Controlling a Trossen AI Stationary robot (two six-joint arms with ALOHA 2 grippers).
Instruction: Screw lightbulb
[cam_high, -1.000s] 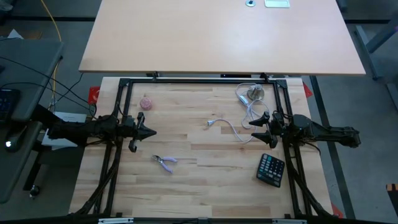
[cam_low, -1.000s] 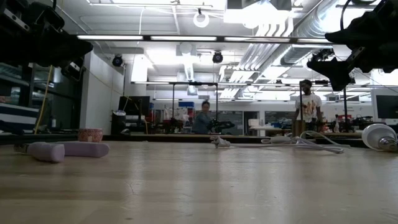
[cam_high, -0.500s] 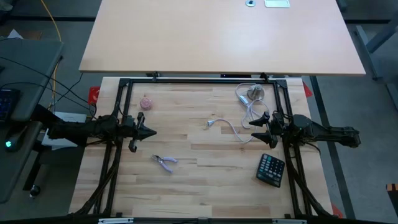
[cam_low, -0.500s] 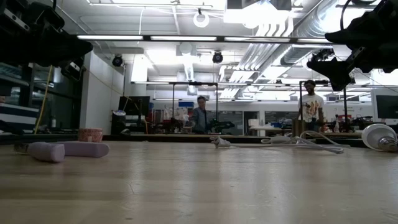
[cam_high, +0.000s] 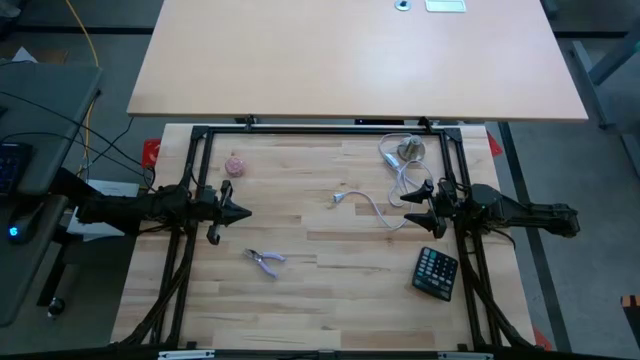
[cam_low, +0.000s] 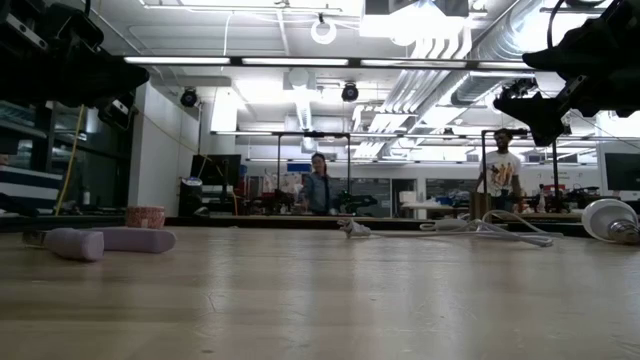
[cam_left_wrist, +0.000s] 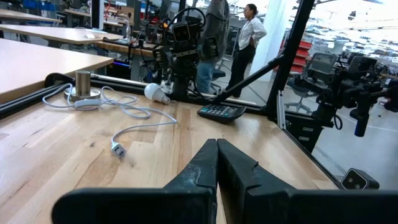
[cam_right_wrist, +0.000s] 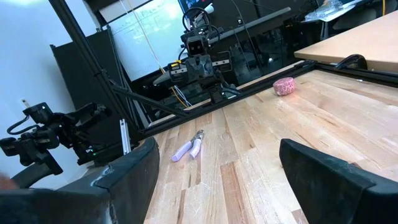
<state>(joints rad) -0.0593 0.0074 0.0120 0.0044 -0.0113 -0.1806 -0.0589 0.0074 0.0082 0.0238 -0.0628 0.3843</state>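
Table (cam_high: 330, 250), pale wood planks, framed in black rail. Right gripper (cam_high: 409, 210), fingers spread, empty, raised at the table's right side. Left gripper (cam_high: 243, 211), fingers pressed together, empty, at the left. Socket base (cam_high: 410, 150) with white cord, far right corner. Lightbulb (cam_left_wrist: 156, 93), apparently lying loose beside the socket; screwing not yet begun

ceiling: exposed ducts (cam_low: 440, 75) and strip lights (cam_low: 250, 62) at 12 o'clock | floor: grey concrete (cam_high: 590, 290) around the wooden table (cam_high: 330, 300) | furniture: a pale desk (cam_high: 350, 60) at 12 o'clock, workbenches far back | people: two persons (cam_low: 318, 190) standing in the distance
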